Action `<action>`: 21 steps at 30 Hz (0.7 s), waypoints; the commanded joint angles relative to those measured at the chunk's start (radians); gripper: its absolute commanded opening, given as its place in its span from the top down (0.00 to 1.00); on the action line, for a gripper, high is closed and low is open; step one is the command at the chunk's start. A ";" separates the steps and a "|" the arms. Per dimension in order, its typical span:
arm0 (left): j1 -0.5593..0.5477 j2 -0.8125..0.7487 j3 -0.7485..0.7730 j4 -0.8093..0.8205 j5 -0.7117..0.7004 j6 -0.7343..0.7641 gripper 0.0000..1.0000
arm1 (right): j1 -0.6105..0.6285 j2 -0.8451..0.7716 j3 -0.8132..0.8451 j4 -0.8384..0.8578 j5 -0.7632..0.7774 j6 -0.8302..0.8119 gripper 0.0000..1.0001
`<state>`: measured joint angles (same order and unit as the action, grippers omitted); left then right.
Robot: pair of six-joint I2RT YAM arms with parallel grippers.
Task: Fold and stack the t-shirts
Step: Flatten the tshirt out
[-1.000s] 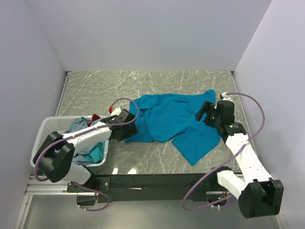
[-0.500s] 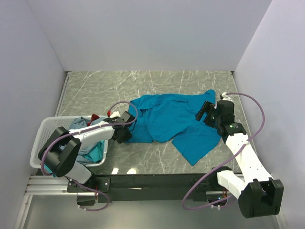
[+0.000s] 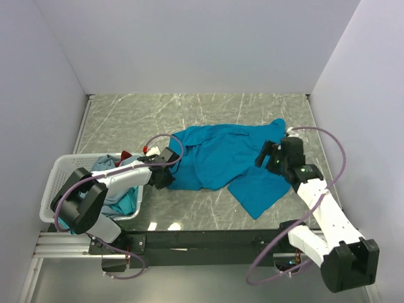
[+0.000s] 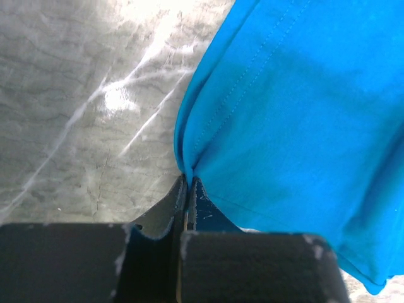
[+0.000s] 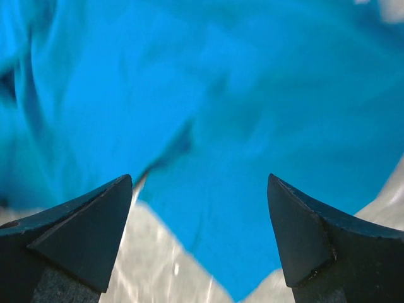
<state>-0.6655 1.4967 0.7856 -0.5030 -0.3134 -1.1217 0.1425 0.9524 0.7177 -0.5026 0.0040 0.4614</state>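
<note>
A bright teal-blue t-shirt (image 3: 224, 158) lies crumpled and spread over the middle of the marble table. My left gripper (image 3: 169, 178) is at its left edge, low on the table. In the left wrist view the left gripper (image 4: 187, 184) is shut, with a fold of the t-shirt's stitched hem (image 4: 208, 126) pinched between the tips. My right gripper (image 3: 260, 156) hovers open over the shirt's right side. In the right wrist view the right gripper (image 5: 201, 189) holds nothing, and the blue cloth (image 5: 208, 95) lies below it.
A white lattice basket (image 3: 57, 180) stands at the near left and holds a grey-blue shirt (image 3: 106, 168), a teal one (image 3: 128, 202) and something red (image 3: 128, 154). White walls close in the table (image 3: 126, 120) on three sides.
My left gripper has shut on the blue t-shirt's left hem. My right arm has shifted left, farther over the shirt's right side, and its jaws stay open.
</note>
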 commanded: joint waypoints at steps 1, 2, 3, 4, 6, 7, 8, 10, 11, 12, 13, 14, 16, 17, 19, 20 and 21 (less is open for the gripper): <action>0.000 -0.038 0.020 0.035 -0.055 0.051 0.99 | 0.147 -0.032 -0.011 -0.132 0.073 0.062 0.07; 0.000 -0.045 0.020 0.037 -0.067 0.048 0.99 | 0.195 -0.029 -0.011 -0.186 0.076 0.074 0.07; 0.000 -0.055 0.020 0.035 -0.078 0.048 0.99 | 0.257 -0.023 -0.018 -0.213 0.088 0.113 0.07; 0.000 -0.071 0.020 0.038 -0.094 0.049 0.99 | 0.288 -0.021 -0.029 -0.240 0.099 0.140 0.07; 0.000 -0.101 0.011 0.049 -0.104 0.057 0.99 | 0.337 -0.026 -0.075 -0.289 0.090 0.196 0.09; 0.000 -0.107 0.006 0.053 -0.105 0.068 0.99 | 0.353 -0.024 -0.089 -0.304 0.085 0.216 0.11; 0.000 -0.113 -0.002 0.064 -0.105 0.069 0.99 | 0.377 -0.026 -0.092 -0.321 0.080 0.233 0.12; 0.000 -0.121 -0.014 0.080 -0.090 0.080 0.99 | 0.436 -0.014 -0.086 -0.329 0.056 0.258 0.12; 0.000 -0.118 -0.013 0.084 -0.070 0.083 0.99 | 0.448 -0.006 -0.087 -0.341 0.053 0.270 0.13; 0.000 -0.116 -0.013 0.090 -0.066 0.085 0.99 | 0.456 0.015 -0.093 -0.352 0.053 0.301 0.13; 0.000 -0.115 -0.011 0.089 -0.066 0.083 0.99 | 0.479 0.023 -0.099 -0.361 0.060 0.321 0.13; 0.000 -0.115 -0.011 0.086 -0.069 0.082 0.99 | 0.491 0.032 -0.109 -0.367 0.056 0.341 0.13; 0.000 -0.119 -0.013 0.084 -0.082 0.085 0.99 | 0.515 0.046 -0.144 -0.358 0.042 0.382 0.14; 0.000 -0.121 -0.014 0.086 -0.084 0.088 0.99 | 0.531 0.051 -0.153 -0.344 0.024 0.393 0.14; 0.000 -0.124 -0.014 0.086 -0.085 0.095 0.99 | 0.545 0.066 -0.170 -0.335 0.024 0.410 0.16; 0.000 -0.124 -0.014 0.086 -0.084 0.095 0.99 | 0.557 0.074 -0.173 -0.329 0.036 0.416 0.16; 0.000 -0.124 -0.014 0.087 -0.081 0.099 0.99 | 0.560 0.094 -0.175 -0.327 0.045 0.425 0.16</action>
<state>-0.6655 1.3979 0.7727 -0.4343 -0.3729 -1.0481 0.6815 1.0206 0.5480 -0.8268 0.0330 0.8192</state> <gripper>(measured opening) 0.020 0.841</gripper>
